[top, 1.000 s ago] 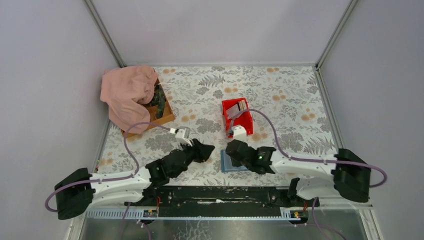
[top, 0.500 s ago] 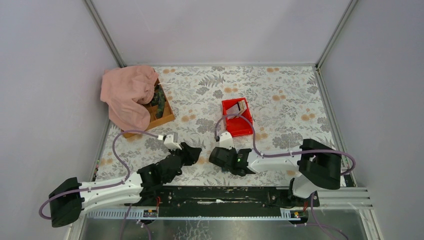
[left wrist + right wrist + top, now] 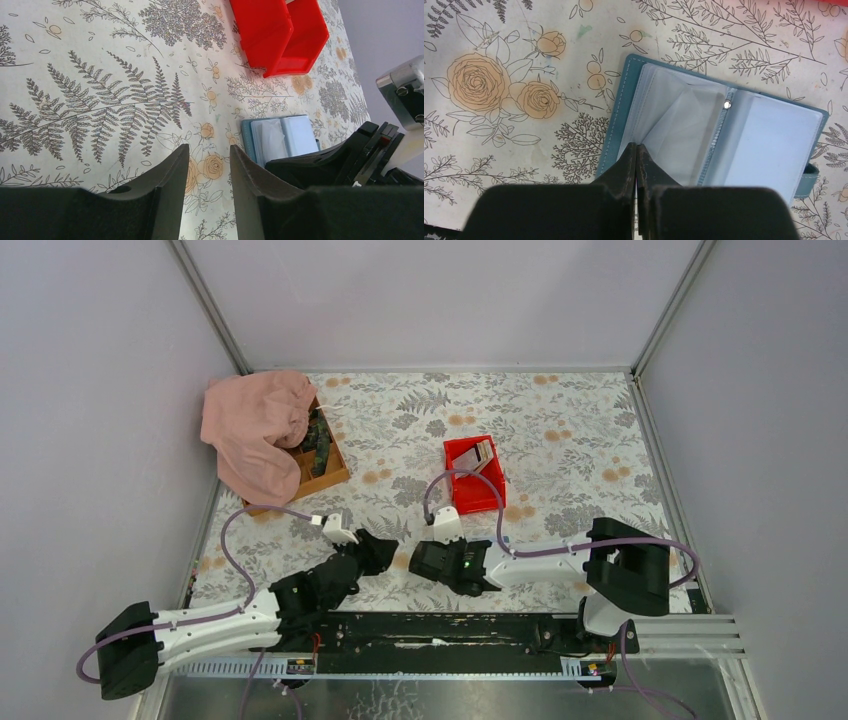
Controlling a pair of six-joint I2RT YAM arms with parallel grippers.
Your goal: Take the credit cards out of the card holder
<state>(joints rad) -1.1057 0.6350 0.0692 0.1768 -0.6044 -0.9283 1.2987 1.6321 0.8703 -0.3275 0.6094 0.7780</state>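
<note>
The card holder (image 3: 769, 145) is a blue wallet lying open on the flowered table, its clear sleeves showing no cards. My right gripper (image 3: 636, 146) is shut, its tips over the near edge of the left sleeve; I cannot tell whether it pinches the plastic. From above, the right gripper (image 3: 420, 560) hides the wallet. Some credit cards (image 3: 484, 452), pale and tan, stand in the red bin (image 3: 470, 492). My left gripper (image 3: 209, 147) is open with only table between its fingers. It sits just left of the card holder (image 3: 282, 136) and of the right gripper's black fingers (image 3: 320, 160).
A wooden tray (image 3: 330, 468) half covered by a pink cloth (image 3: 255, 425) sits at the back left. The red bin (image 3: 280, 35) lies beyond both grippers. Grey walls enclose the table on three sides.
Both arms have drawn back toward the near edge, and the right gripper has slid left over the wallet. Its jaws, open before, are now shut. The left jaws narrowed slightly.
</note>
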